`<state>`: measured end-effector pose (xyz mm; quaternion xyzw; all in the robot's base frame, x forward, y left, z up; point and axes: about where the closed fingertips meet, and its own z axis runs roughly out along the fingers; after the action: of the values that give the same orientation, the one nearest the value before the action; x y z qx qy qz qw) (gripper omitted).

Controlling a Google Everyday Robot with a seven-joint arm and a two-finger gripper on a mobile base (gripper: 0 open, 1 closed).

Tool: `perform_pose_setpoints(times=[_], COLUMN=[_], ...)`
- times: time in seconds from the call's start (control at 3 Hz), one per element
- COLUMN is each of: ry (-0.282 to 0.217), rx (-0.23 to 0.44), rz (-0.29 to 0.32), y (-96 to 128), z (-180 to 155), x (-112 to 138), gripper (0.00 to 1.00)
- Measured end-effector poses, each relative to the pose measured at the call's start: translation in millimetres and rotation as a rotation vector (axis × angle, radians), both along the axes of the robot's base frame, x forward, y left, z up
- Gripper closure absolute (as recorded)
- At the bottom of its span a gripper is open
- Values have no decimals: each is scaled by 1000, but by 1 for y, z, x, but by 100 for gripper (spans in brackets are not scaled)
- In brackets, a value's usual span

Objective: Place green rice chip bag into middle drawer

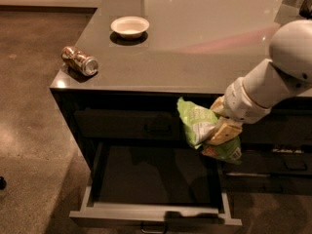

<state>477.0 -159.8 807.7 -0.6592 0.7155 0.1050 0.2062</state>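
- Saw grey counter [204,43] with middle drawer [156,212] pulled open below.
- Found gripper [222,126] in front of counter edge, over drawer's right side, fingers clamped on green rice chip bag [195,123].
- Judged bag airborne, not yet inside; lowering and release left.
- Noted white bowl [129,26], drinks can [79,61] on counter.

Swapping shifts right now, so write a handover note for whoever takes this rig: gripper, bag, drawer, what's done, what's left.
Gripper: shut on the green rice chip bag, just below the front edge of the countertop.
Bag: held in the air above the right part of the open middle drawer.
Done: drawer open, bag grasped and off the countertop.
Left: lower the bag into the drawer and release it.
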Motion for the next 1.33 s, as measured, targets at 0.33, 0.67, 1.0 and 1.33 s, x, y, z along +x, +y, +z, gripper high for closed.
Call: perform_pose_setpoints(times=[0.33, 0.67, 1.0, 1.33], ry=[1, -1, -20, -22], rx=[0, 63, 282, 514], rz=[5, 15, 51, 98], y=[2, 4, 18, 27], z=[1, -15, -71, -152], x=[0, 7, 28, 41], gripper=[100, 100, 100, 97])
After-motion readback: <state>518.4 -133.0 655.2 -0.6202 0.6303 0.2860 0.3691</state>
